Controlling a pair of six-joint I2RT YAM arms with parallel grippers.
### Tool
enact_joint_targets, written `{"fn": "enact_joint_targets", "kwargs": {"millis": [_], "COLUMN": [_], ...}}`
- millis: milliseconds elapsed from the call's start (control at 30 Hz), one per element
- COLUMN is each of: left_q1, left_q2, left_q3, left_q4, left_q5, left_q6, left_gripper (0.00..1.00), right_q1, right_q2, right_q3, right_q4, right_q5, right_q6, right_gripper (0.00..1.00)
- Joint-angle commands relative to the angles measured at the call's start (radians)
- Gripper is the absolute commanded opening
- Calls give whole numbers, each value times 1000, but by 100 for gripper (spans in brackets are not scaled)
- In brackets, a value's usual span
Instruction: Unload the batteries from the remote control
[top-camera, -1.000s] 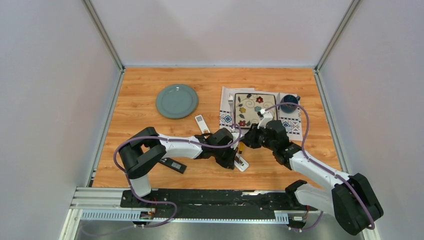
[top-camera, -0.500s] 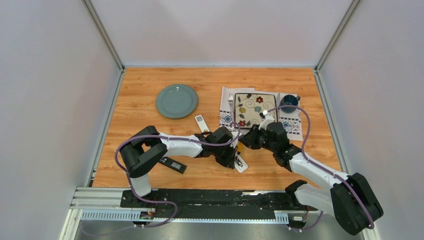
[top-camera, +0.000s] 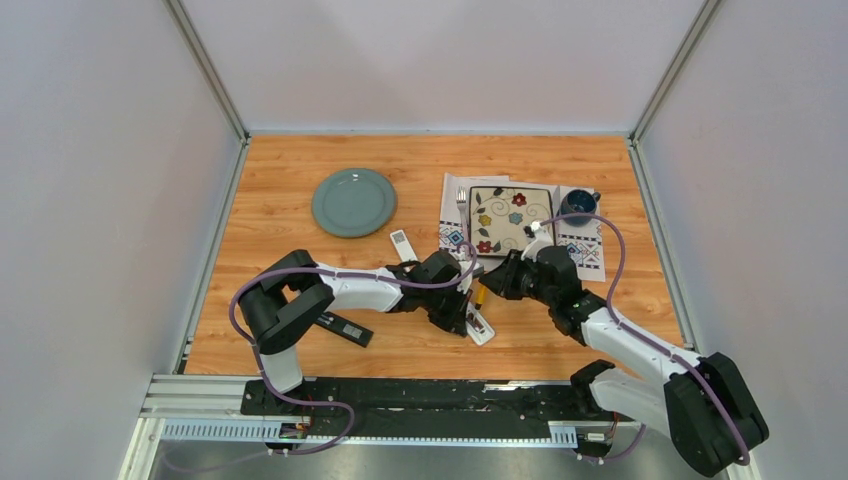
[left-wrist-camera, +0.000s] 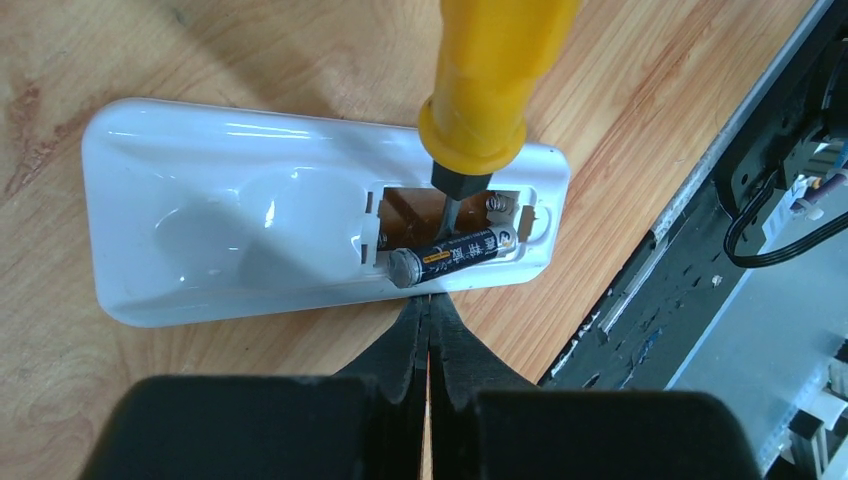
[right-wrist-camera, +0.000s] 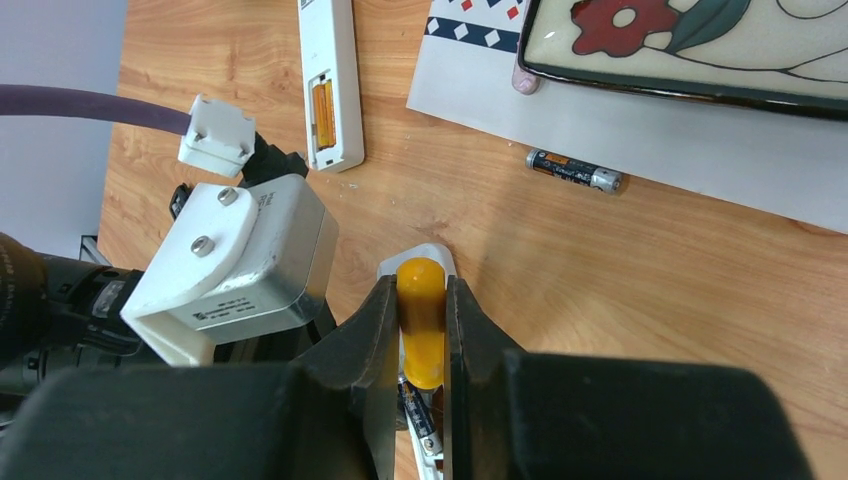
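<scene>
A white remote lies face down with its battery bay open. A dark battery sits in the bay, its near end lifted at the rim. My right gripper is shut on the orange-handled screwdriver, whose tip is in the bay behind the battery. My left gripper is shut and empty, its tips against the remote's near edge. A loose dark battery lies beside the paper mat. In the top view the remote lies between both grippers.
A second white remote with a gold battery in its open bay lies beyond. A black remote lies at the left. A green plate, a floral square plate and a blue cup stand further back.
Both wrists have shifted slightly over the white remote. The screwdriver stays held with its tip in the remote's bay.
</scene>
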Motion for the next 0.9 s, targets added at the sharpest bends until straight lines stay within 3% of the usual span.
{"fn": "enact_joint_targets", "kwargs": {"millis": [0,867], "left_q1": [23,34], "left_q2": [31,-12], "left_q3": [-38,-41], "left_q4": [-38,-56], "left_q5": [-96,-119], "left_q6": [22,47], "left_gripper": [0,0], "right_q1": [5,5], "right_q2": [-49,-72], "right_q3": [29,112], "right_q4": [-36,-117], "right_q5": [-69,-17], "right_q6": [58,-8], "right_gripper": [0,0]}}
